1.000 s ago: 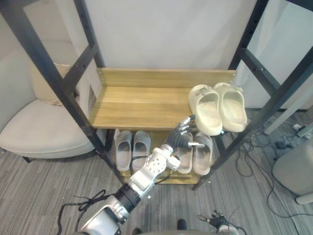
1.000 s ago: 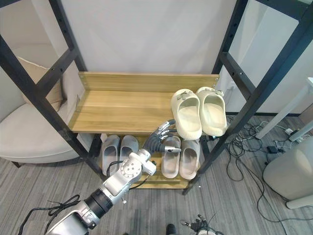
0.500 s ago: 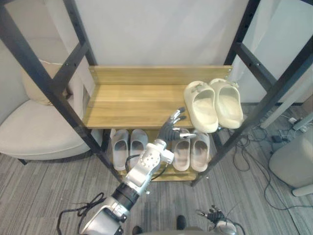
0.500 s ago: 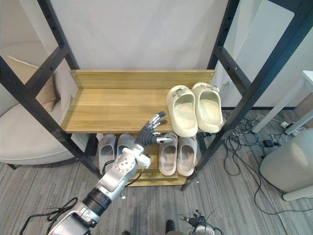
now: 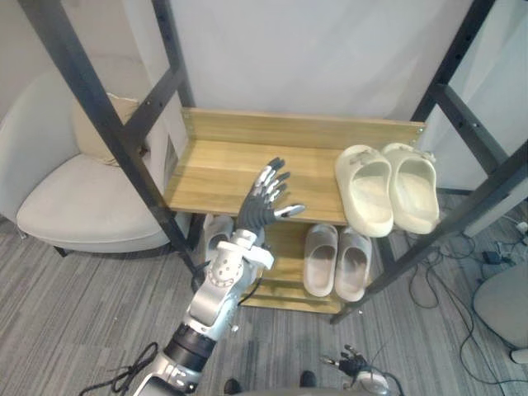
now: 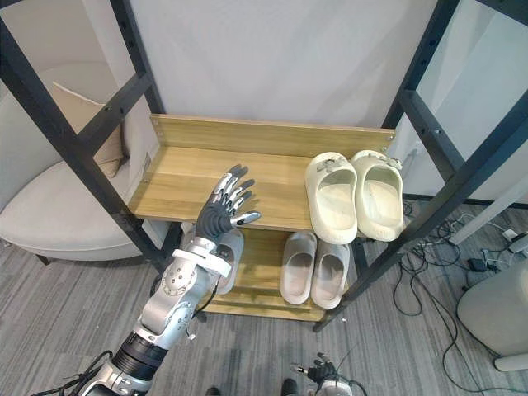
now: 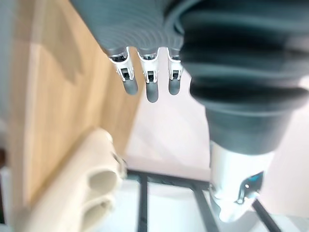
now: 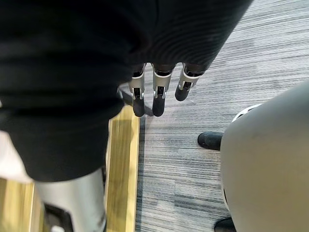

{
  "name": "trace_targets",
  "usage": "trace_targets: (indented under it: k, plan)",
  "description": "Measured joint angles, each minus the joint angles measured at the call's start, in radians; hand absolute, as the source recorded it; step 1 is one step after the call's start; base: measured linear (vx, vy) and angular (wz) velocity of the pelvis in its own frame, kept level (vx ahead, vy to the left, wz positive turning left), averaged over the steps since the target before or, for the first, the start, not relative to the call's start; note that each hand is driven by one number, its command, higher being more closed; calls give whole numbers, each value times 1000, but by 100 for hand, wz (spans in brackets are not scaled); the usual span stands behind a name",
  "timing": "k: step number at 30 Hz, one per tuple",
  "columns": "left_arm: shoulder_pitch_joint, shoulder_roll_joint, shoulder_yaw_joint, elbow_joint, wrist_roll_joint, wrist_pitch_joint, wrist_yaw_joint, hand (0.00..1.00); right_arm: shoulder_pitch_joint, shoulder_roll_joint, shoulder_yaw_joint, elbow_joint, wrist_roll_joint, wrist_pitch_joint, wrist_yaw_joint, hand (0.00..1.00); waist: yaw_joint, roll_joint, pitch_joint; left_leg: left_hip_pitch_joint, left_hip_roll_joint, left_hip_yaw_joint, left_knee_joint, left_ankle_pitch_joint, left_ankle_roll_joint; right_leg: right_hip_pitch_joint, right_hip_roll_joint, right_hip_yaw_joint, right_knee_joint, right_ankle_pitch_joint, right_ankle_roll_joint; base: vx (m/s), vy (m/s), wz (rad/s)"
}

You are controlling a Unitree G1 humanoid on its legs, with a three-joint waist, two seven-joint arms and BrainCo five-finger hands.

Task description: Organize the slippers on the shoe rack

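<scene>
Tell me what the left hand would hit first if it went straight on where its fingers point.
Probably the raised back board of the upper shelf: the open left hand points over bare wood toward it. The cream slippers lie off to its right. Depth is hard to judge.

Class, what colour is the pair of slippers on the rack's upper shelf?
The upper-shelf slippers are cream, seen best in the right eye view.
</scene>
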Motion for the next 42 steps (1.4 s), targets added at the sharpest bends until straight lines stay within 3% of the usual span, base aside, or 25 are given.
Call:
trace_targets:
  k: [6, 12, 18, 29, 42]
  plan:
    - [4, -12, -191, -116, -128, 3, -93, 0, -2, -15, 35, 29, -1, -2, 0, 0, 7, 0, -16, -5, 1, 4, 0, 0, 1, -11, -3, 33, 0, 0, 0, -49, -8, -6]
    - [2, -34, -312, -115, -148, 28, -145, 0, 4, -22, 40, 46, -2, -4, 5, 0, 7, 19, -44, -4, 1, 7, 0, 0, 1, -13, -3, 37, 1, 0, 0, -44, -16, -3]
    - [-12, -22, -438, 17, -150, 61, -185, 0, -3, -24, 73, 47, -2, -4, 8, 0, 4, 24, -52, 17, 2, 12, 0, 0, 1, 0, 4, 35, 0, -1, 0, -31, -23, -2]
    - [-45, -15, -505, 209, -126, 73, -181, 0, -10, -22, 74, 47, -2, -4, -1, 0, -14, 19, -48, 24, 7, 57, 0, -10, -7, -17, 10, 71, -5, 2, -3, -24, -16, -11]
    - [-81, -16, -490, 330, -56, 72, -158, 0, -8, -12, 21, 23, -2, -3, -4, 0, -51, 18, -43, 33, 12, 111, 1, -38, -13, -36, 19, 122, -5, 2, -2, 0, -18, -13]
